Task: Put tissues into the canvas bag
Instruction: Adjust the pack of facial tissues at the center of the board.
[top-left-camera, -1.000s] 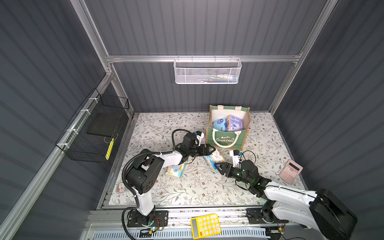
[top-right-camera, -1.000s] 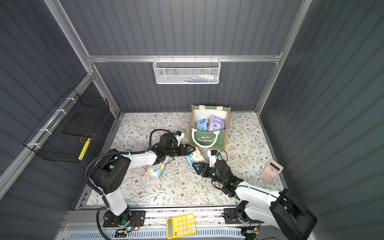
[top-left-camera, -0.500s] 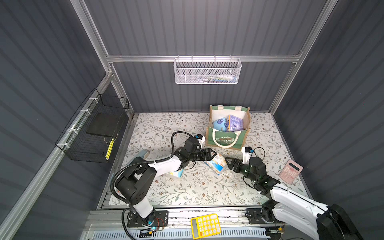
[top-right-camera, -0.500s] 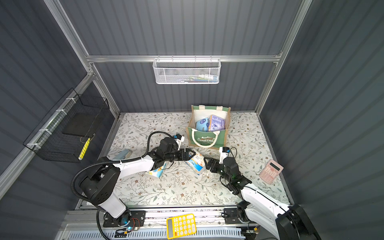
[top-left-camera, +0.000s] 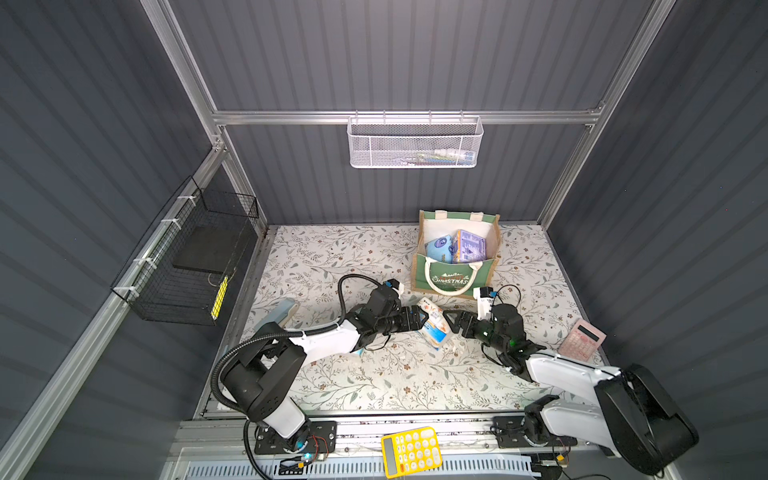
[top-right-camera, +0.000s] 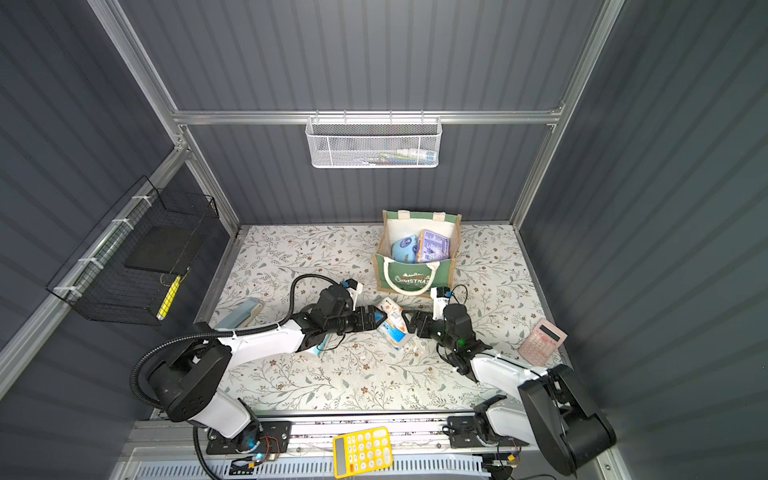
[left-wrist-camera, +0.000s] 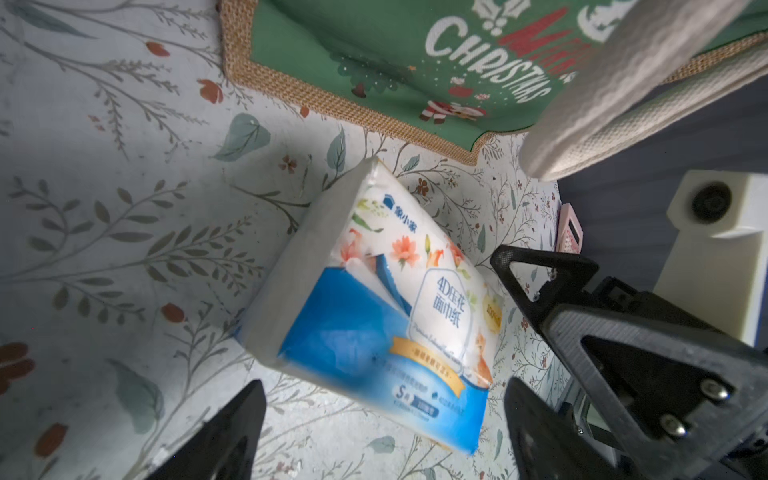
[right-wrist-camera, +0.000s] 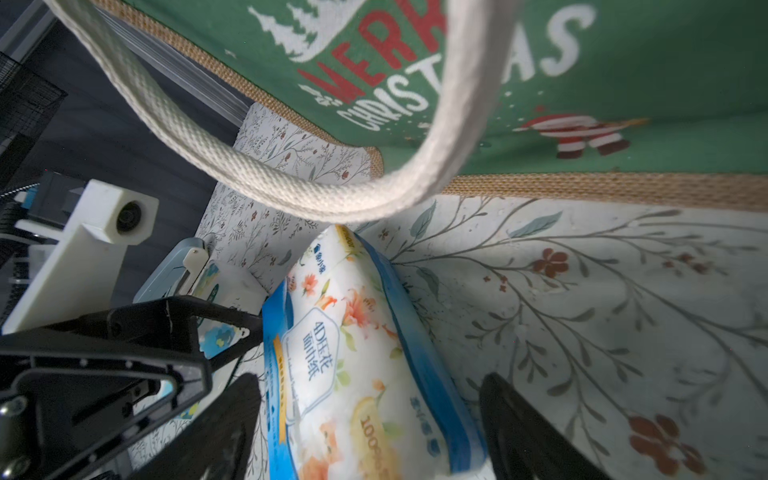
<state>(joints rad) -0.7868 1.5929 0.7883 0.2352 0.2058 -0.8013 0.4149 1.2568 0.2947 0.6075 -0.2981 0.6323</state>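
The flowered surface (top-left-camera: 332, 257) carries the canvas bag (top-left-camera: 453, 282) at its far side. The bag stands upright and open, with a blue pack (top-left-camera: 438, 249) and a purple pack (top-left-camera: 471, 245) already inside. Its rope handle (right-wrist-camera: 291, 191) droops over the green front, right above the work, so a careless lift could snag it or shove the light bag over.

Just in front, the left end effector (top-left-camera: 417, 320) and the right end effector (top-left-camera: 451, 323) face each other. Both are released, jaws spread wide and empty, each bracketing the same white-and-blue tissue pack (top-left-camera: 433, 326). If both clench at once they may knock fingers or tug against each other. The soft, slick wrap could also squash and slide out of a shallow pinch.

The pack rests on the surface between them, near the bag's front, printed face up and seemingly tipped on a long edge. Its long axis runs from the bag toward the surface's front edge, crosswise to both arms, with one short end pointing at the bag.
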